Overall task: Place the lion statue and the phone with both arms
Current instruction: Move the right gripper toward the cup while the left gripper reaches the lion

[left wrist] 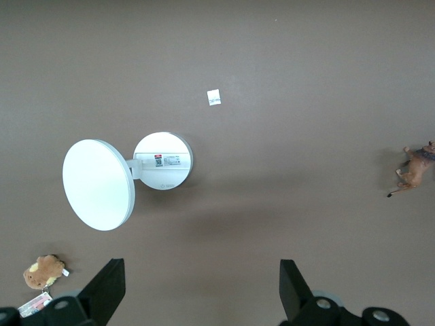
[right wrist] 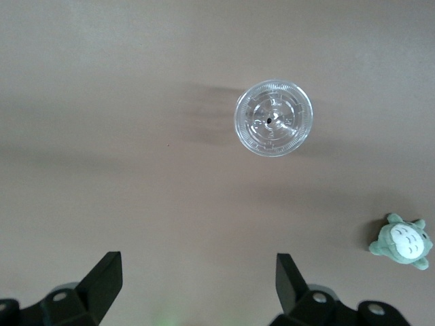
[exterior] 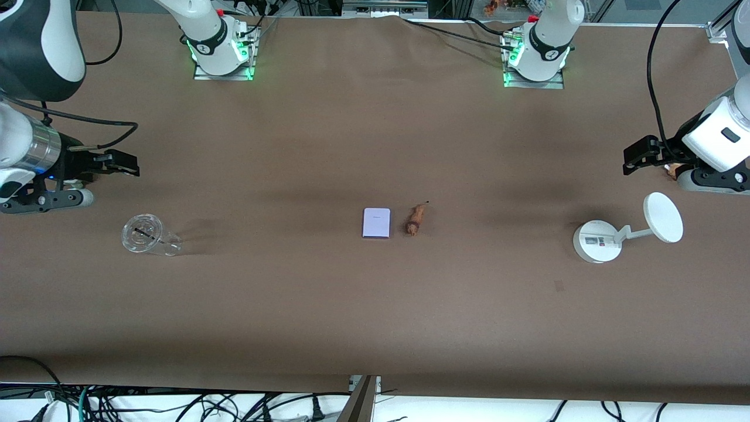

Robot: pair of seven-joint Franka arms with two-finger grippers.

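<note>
On the plain brown table [exterior: 375, 305], the phone [exterior: 376, 223] is pale lavender; at its three o'clock, the lion statue [exterior: 415, 219] is orange-brown. White stand [exterior: 597, 241], clear cup [exterior: 145, 235], grey-green plush [right wrist: 403, 242].

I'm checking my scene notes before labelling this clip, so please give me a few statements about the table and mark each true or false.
1. The phone lies flat beside the lion statue, apart from it. True.
2. The left pincer holds the lion statue. False: its fingers are open and empty, up over the table near the white stand.
3. The clear cup is toward the right arm's end of the table. True.
4. The right pincer is shut on the phone. False: it is open and holds nothing, over the table near the clear cup.
5. The lion statue stands on the white stand's disc. False: it lies on the table.
</note>
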